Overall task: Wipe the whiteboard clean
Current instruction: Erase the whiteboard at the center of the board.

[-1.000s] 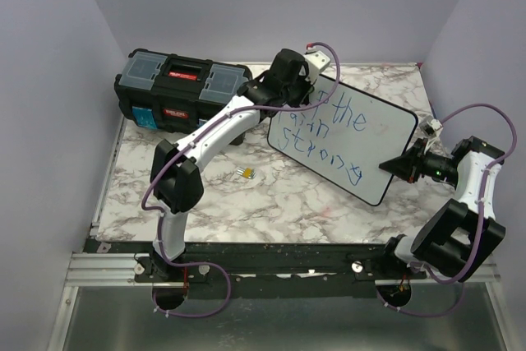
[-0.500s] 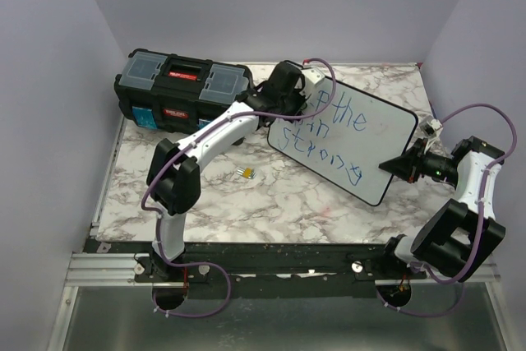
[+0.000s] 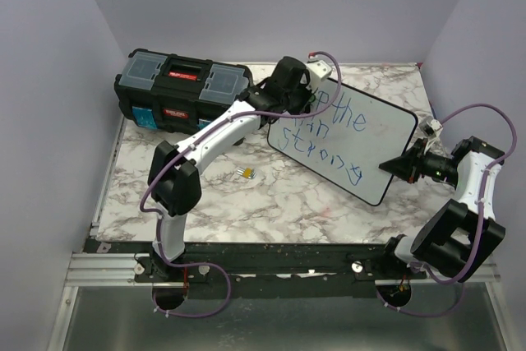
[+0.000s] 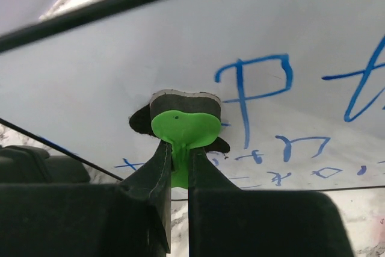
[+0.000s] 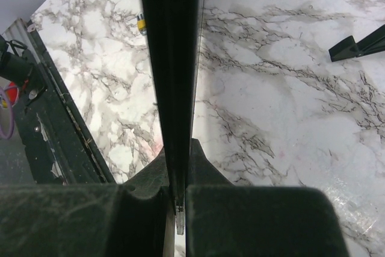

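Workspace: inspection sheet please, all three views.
Surface: grey-veined white marble-pattern tabletop.
Job's things: large white black-rimmed whiteboard, blue marker lettering partly erased; green-handled dark felt eraser pressed against it beside the letter P.
Clutter: black plastic toolbox with red latch, far left; small yellow object, too small to identify.
Grippers: left gripper shut on the eraser's green tab; right gripper shut on the whiteboard's black edge.
Cables: purple cables loop along both arms.
Surroundings: plain lavender walls; nothing else seen.
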Robot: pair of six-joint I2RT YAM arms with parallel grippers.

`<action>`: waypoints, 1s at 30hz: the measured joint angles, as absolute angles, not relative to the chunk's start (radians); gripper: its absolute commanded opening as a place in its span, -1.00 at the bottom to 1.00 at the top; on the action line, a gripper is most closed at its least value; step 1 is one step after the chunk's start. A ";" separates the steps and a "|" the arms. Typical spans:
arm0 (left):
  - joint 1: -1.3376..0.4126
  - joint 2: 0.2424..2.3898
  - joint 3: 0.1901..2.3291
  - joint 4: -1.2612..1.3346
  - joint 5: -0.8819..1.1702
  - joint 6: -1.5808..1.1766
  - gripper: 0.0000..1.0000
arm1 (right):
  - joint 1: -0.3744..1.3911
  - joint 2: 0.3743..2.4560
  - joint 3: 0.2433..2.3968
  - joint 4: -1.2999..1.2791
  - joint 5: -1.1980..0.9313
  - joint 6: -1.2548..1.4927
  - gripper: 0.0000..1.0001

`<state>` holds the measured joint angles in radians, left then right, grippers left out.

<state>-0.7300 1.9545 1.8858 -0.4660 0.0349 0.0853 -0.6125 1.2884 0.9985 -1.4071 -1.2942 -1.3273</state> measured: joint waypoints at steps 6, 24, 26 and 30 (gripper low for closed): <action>-0.755 1.942 1.773 -0.413 0.036 0.072 -1.00 | -0.613 1.288 0.997 -1.411 -1.295 -1.309 -0.99; -0.754 1.944 1.819 -0.461 -0.046 0.004 -1.00 | -0.612 1.283 0.997 -1.406 -1.295 -1.312 -0.99; -0.758 1.944 1.819 -0.459 -0.051 -0.005 -1.00 | -0.612 1.283 0.997 -1.406 -1.294 -1.311 -0.99; -0.776 1.944 1.814 -0.454 -0.079 -0.012 -1.00 | -0.612 1.283 0.997 -1.406 -1.294 -1.311 -0.99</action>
